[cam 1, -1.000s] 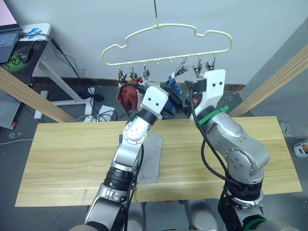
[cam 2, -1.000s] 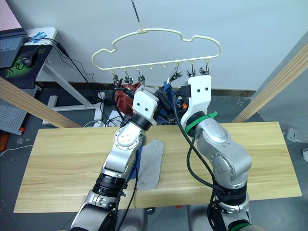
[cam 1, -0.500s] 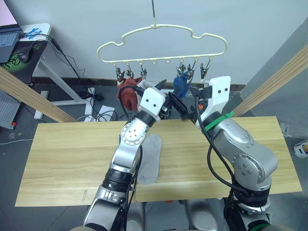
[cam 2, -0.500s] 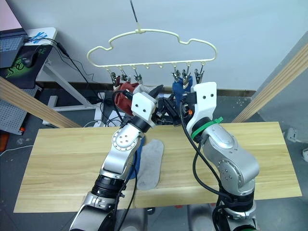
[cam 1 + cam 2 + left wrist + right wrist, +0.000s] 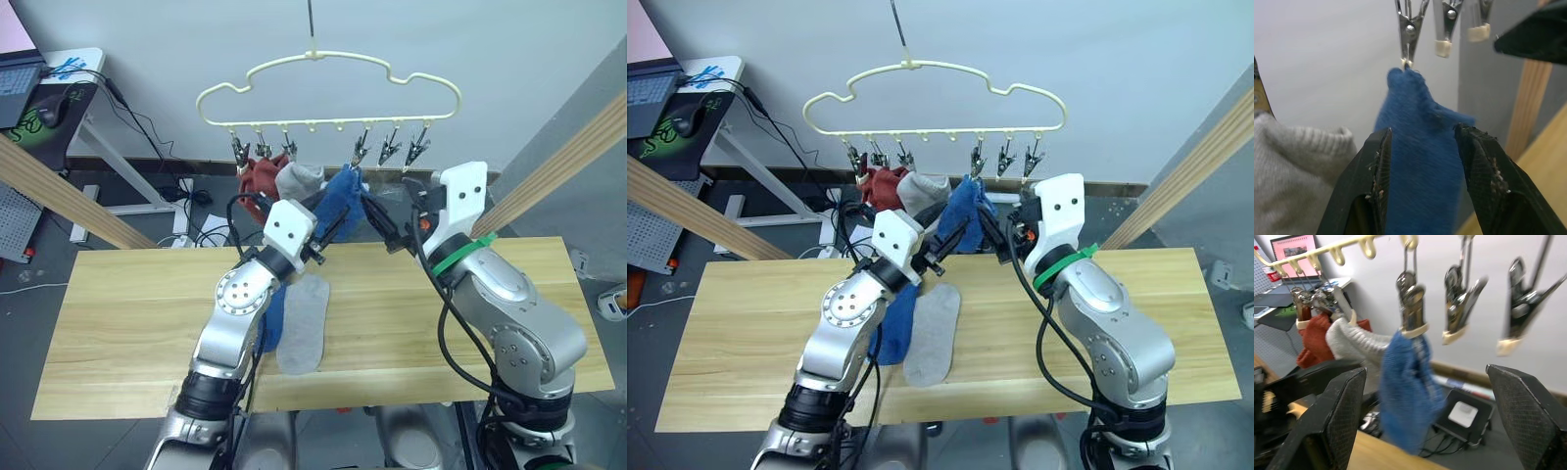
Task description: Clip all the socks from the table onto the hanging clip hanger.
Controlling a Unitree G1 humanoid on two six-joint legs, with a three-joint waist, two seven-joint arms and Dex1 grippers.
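Since the blue sock (image 5: pixel 340 204) hung clipped on the clip hanger (image 5: pixel 323 70), we had the left tool part open and the right tool spread wide, gripping nothing.

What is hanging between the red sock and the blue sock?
A grey sock hangs between the red sock and the blue sock, seen in both eye views.

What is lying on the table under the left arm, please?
On the table, a light grey sock lies flat, with a blue sock beside it. The left arm covers part of the blue one, so its full outline cannot be seen.
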